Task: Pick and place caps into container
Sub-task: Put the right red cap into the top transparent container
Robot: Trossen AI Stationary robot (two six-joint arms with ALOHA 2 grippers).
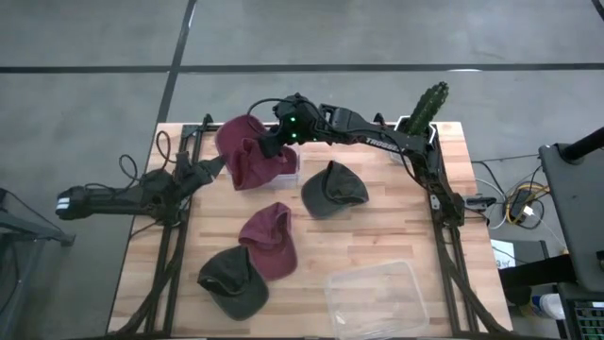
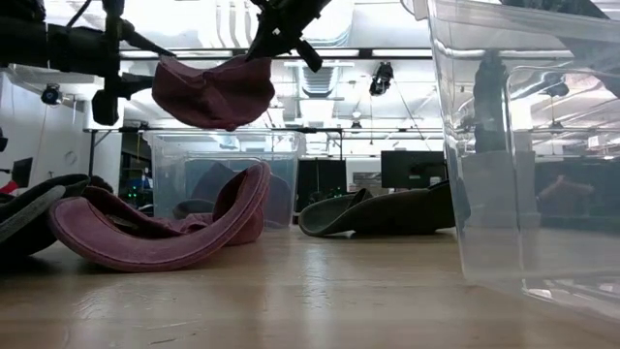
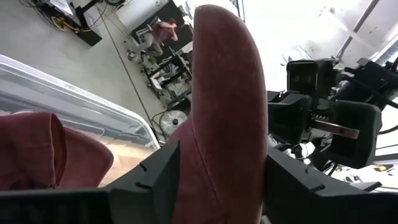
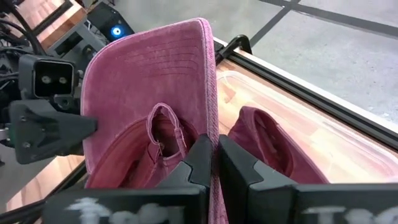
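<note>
A maroon cap (image 1: pixel 245 151) hangs in the air between both grippers, over a small clear bin (image 1: pixel 286 173) at the far side; the low view shows that cap (image 2: pixel 213 92) lifted well above the bin (image 2: pixel 223 179). My left gripper (image 1: pixel 215 167) is closing on its left side, my right gripper (image 1: pixel 274 144) is shut on its right side. A second maroon cap (image 4: pixel 264 146) lies inside the bin. On the table rest an olive cap (image 1: pixel 332 187), another maroon cap (image 1: pixel 269 241) and a second olive cap (image 1: pixel 231 280). My left gripper is closing on the maroon cap's curved brim (image 3: pixel 224 124) between its two fingers (image 3: pixel 155 174), coming level from the table's left. The cap is lifted clear of the table and the bin. My right gripper pinches the cap's rim (image 4: pixel 213 134) edge-on between its nearly closed fingers (image 4: pixel 198 155), reaching from the right and slanting down. The cap's crown opening (image 4: pixel 165 127) faces this wrist camera, and the cap hangs clear above the bin.
A large clear container (image 1: pixel 377 297) stands at the near right of the table; it fills the low view's right side (image 2: pixel 523 145). A green cactus (image 1: pixel 427 109) stands at the far right corner. Bare wood lies between the caps and the near edge.
</note>
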